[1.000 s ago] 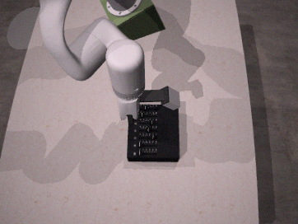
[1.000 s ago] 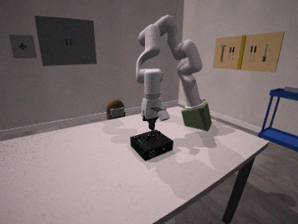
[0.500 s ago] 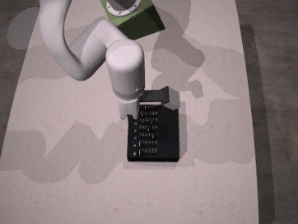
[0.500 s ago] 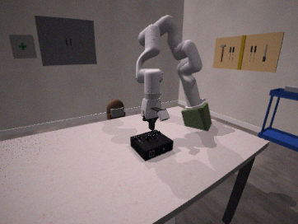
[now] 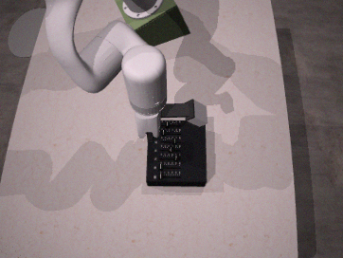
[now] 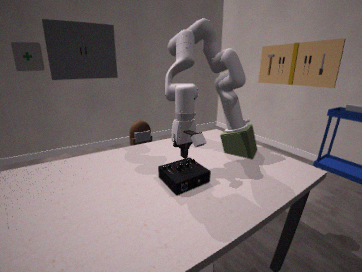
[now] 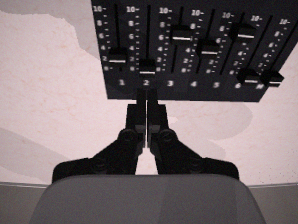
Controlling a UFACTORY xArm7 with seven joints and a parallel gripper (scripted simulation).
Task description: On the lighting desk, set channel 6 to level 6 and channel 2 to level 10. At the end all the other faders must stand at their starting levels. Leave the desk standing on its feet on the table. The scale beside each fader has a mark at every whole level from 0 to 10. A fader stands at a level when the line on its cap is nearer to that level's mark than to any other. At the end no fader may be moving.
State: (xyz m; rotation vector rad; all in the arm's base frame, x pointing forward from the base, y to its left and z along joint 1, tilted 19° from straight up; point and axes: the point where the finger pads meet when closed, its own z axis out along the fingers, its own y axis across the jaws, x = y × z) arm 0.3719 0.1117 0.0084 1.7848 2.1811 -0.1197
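Note:
The black lighting desk [image 5: 199, 156] [image 6: 172, 181] [image 7: 200, 93] stands flat on the table. In the wrist view its labels read 1 to 6 and M. The channel 2 cap [image 7: 146, 66] sits near the bottom of its scale, at about level 0 to 1. The channel 6 cap [image 7: 247, 76] sits near level 0. Channel 1 [image 7: 118, 56] is near 2, channel 3 [image 7: 181, 35] near 6, channel 4 [image 7: 209, 47] near 4 and channel 5 [image 7: 243, 31] near 7. My gripper [image 7: 146, 101] [image 6: 182, 152] is shut and empty. Its tips point at the desk's edge just below the channel 2 cap. The wrist hides them in the top view.
The arm's green base block [image 5: 156, 21] [image 6: 239, 141] stands at the back of the table. A blue rack [image 6: 340, 150] stands off the table to the right. A brown object [image 6: 140, 131] sits behind the table's far edge.

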